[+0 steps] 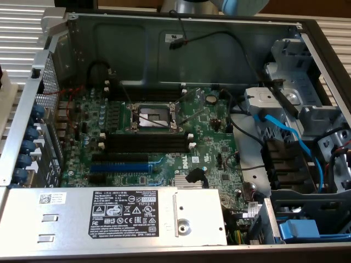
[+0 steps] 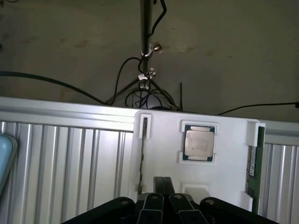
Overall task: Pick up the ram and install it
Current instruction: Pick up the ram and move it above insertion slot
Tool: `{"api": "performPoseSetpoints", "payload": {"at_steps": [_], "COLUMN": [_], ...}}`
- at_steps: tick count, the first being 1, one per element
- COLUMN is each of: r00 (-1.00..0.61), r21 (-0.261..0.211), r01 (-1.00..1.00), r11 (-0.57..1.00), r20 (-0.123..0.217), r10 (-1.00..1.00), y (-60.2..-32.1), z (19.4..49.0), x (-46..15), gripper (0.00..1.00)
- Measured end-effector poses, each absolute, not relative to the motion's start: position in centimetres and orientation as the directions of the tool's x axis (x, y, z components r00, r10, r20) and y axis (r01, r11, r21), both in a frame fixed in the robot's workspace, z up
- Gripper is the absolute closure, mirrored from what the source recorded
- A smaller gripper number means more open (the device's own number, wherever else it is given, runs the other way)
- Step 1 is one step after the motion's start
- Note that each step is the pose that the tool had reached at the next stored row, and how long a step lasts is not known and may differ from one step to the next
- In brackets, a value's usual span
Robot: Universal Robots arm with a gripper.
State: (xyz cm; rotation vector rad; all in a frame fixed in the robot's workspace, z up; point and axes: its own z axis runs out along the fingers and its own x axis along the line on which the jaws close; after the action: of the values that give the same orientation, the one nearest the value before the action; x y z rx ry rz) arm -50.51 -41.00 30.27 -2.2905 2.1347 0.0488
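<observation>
A: Biggest first?
B: One open computer case, grey sheet metal, boxy, dull inside.
A: Then?
B: Ribbed metal tabletop, shiny, with long straight grooves. Next, one grey power box, smooth and flat, with a white printed label. One green circuit board, crowded and bumpy.
A: On the board?
B: Four long black slots, in two pairs either side of one square silver socket. One blue slot too.
A: On the tabletop?
B: One white plastic holder, flat, matte, with cut-out pockets. Black gripper by one edge of it, fingers pressed together, clamped on nothing.
A: And the task's piece?
B: One ram, a thin dark green strip, standing on edge in a groove at the holder's side, apart from the gripper. Smallest: one square metal-topped chip, in the middle pocket.
</observation>
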Motion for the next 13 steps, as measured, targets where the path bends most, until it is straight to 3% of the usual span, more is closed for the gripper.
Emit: {"api": "performPoseSetpoints", "payload": {"at_steps": [13], "r00": [0.070], "r21": [0.015], "r01": [-0.997], "r11": [-0.070], "r20": [-0.030], "r10": [-0.997], "y": [-41.03], "z": [30.08], "x": [-50.51], "gripper": [0.90]}}
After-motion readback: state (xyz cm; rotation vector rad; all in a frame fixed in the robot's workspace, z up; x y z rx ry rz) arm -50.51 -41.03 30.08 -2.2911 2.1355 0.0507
